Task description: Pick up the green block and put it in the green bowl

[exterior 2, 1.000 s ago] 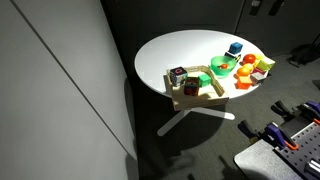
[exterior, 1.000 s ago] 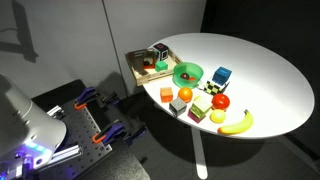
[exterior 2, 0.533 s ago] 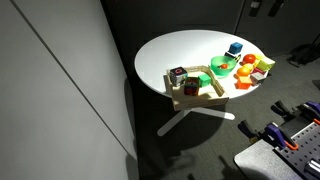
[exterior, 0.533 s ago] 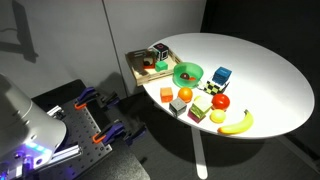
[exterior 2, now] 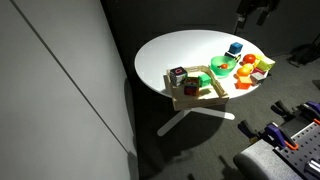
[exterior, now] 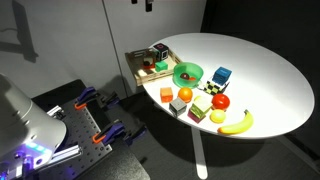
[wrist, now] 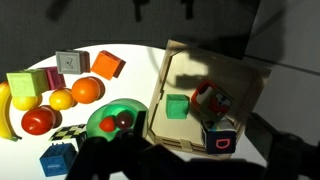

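The green block lies in a shallow wooden tray at the table's edge, beside a red-and-white picture block and a dark block with a letter D. It also shows in an exterior view. The green bowl stands just beside the tray and holds a small dark red thing; it shows in both exterior views. My gripper hangs high above the table, open and empty, its dark fingers along the bottom of the wrist view.
Beside the bowl lie a banana, a tomato, an orange, an orange cube, a pale lime cube and a blue cube with a checkered block. The round white table is bare at the far side.
My gripper has come down into view at the top of both exterior views. The things on the table have not moved.
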### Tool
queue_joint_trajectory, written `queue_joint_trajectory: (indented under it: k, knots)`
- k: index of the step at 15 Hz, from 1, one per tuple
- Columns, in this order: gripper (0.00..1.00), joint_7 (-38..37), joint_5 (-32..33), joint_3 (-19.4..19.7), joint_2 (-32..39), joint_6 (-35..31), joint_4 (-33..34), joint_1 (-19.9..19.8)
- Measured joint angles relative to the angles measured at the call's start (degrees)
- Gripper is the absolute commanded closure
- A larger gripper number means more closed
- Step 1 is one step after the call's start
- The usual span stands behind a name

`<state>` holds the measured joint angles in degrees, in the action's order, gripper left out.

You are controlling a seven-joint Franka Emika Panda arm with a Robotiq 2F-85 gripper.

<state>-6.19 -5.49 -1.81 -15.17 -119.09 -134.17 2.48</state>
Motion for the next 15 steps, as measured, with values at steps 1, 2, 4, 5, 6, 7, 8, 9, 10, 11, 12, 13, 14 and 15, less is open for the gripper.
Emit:
queue_joint_trajectory:
  k: [1,2,4,5,6,7,8,9,10,11,12,13,14,15]
  knots:
    - [0.0,-0.6,0.9,-0.3,0.9,-1.4,-0.1,0.0]
    - [0.0,-1.2,1.8,-0.6,1.6,-2.7,-0.3,0.0]
    - [0.0,-2.2,3.8,-1.1,3.1,-5.7,-1.0,0.0]
    - [0.0,-2.8,4.7,-1.3,3.7,-6.9,-1.2,0.0]
    - [0.0,-3.3,5.6,-1.5,4.3,-8.0,-1.4,0.0]
    - [0.0,-3.7,6.0,-1.6,4.7,-8.6,-1.5,0.0]
    - [0.0,-3.7,6.1,-1.6,5.0,-8.9,-1.6,0.0]
    - [0.0,-3.7,6.1,-1.6,5.1,-9.0,-1.6,0.0]
    - [0.0,-3.7,6.1,-1.6,5.1,-9.1,-1.6,0.0]
    - [0.0,-3.7,6.1,-1.6,5.1,-9.1,-1.6,0.0]
    - [0.0,-3.7,6.1,-1.6,5.1,-9.1,-1.6,0.0]
    - [0.0,-3.7,6.1,-1.6,5.1,-9.1,-1.6,0.0]
    - [0.0,-3.7,6.1,-1.6,5.1,-9.1,-1.6,0.0]
    - [0.0,-3.7,6.1,-1.6,5.2,-9.0,-1.6,0.0]
